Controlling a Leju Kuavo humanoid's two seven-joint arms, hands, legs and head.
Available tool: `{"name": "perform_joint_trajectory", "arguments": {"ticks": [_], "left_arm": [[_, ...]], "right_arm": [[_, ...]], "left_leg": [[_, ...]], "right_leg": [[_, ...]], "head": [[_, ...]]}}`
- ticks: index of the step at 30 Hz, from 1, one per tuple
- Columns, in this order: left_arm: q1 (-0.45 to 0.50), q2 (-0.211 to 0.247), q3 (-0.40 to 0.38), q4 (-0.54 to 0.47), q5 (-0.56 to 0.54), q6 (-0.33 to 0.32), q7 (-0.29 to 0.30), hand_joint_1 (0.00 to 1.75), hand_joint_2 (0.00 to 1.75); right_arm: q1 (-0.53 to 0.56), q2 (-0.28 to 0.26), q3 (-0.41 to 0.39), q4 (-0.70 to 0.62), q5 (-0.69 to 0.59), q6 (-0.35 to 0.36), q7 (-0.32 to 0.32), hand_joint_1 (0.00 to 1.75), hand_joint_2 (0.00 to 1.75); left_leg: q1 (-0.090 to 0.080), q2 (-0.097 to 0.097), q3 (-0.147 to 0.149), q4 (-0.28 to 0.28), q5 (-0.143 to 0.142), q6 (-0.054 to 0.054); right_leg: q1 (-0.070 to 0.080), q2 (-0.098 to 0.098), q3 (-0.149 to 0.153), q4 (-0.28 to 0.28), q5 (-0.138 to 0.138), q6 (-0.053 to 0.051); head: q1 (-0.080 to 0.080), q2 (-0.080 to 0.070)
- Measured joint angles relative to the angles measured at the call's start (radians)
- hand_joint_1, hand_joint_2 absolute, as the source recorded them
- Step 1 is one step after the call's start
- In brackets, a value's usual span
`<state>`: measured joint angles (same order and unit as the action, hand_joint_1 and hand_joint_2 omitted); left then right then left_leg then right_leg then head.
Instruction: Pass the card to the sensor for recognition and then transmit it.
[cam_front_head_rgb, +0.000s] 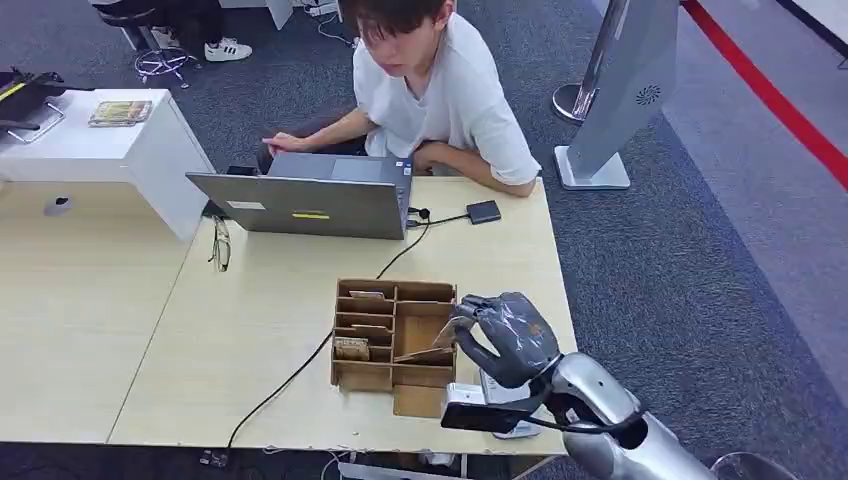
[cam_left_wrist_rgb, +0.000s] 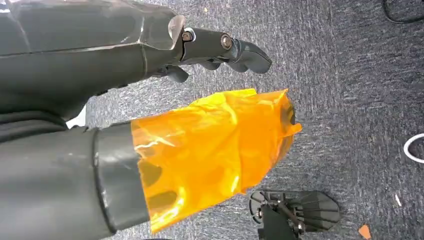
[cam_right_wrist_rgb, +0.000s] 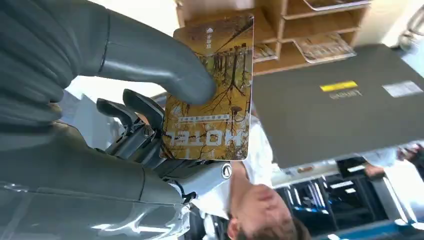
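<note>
Right hand holding a hotel card over the card box at the desk's near edge.

The long pale wooden desk (cam_front_head_rgb: 260, 330) carries a grey open laptop (cam_front_head_rgb: 315, 203) at its far edge, with a person in a white T-shirt (cam_front_head_rgb: 440, 90) seated behind it. A black cable (cam_front_head_rgb: 300, 370) runs from the laptop across the desk, passing left of the brown compartmented cardboard box (cam_front_head_rgb: 393, 345) near the near edge, where more cards lie in the slots. The grey right hand (cam_front_head_rgb: 505, 335) hovers at the box's right side, thumb and fingers pinching the yellow-brown printed hotel card (cam_right_wrist_rgb: 210, 90). A small black sensor pad (cam_front_head_rgb: 483, 211) lies at the far right corner. The left hand (cam_left_wrist_rgb: 200, 145), its thumb wrapped in orange film, hangs over dark carpet, fingers apart and empty.
</note>
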<state>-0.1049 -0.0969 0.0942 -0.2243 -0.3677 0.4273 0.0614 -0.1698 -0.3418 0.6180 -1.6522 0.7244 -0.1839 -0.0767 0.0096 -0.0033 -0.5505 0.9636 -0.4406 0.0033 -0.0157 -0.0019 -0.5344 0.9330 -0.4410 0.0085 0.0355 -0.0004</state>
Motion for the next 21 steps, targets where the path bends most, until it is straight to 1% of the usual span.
{"name": "perform_joint_trajectory", "arguments": {"ticks": [10, 16, 21], "left_arm": [[0.004, 0.000, 0.017, 0.000, -0.007, 0.000, -0.006, 0.00, 0.00], [0.004, 0.000, 0.023, 0.000, -0.017, -0.001, -0.006, 0.00, 0.00], [0.002, -0.001, 0.024, 0.000, -0.021, -0.001, 0.009, 0.00, 0.00]], "right_arm": [[0.009, 0.081, -0.014, -0.040, 0.031, -0.042, -0.059, 1.75, 1.75], [0.003, 0.136, -0.013, -0.047, 0.034, -0.050, -0.071, 1.75, 1.75], [-0.011, 0.171, -0.013, -0.047, 0.044, -0.072, -0.083, 1.75, 1.75]], "left_leg": [[0.001, 0.000, 0.000, 0.000, 0.000, 0.000], [0.000, 0.000, 0.000, 0.000, 0.000, 0.000], [0.000, 0.000, 0.000, 0.000, 0.000, 0.000]], "right_leg": [[0.001, 0.000, 0.000, 0.000, 0.000, 0.000], [0.001, 0.000, 0.000, 0.000, 0.000, 0.000], [0.000, 0.000, 0.000, 0.000, 0.000, 0.000]], "head": [[0.000, 0.000], [0.000, 0.000], [0.000, 0.000]]}}
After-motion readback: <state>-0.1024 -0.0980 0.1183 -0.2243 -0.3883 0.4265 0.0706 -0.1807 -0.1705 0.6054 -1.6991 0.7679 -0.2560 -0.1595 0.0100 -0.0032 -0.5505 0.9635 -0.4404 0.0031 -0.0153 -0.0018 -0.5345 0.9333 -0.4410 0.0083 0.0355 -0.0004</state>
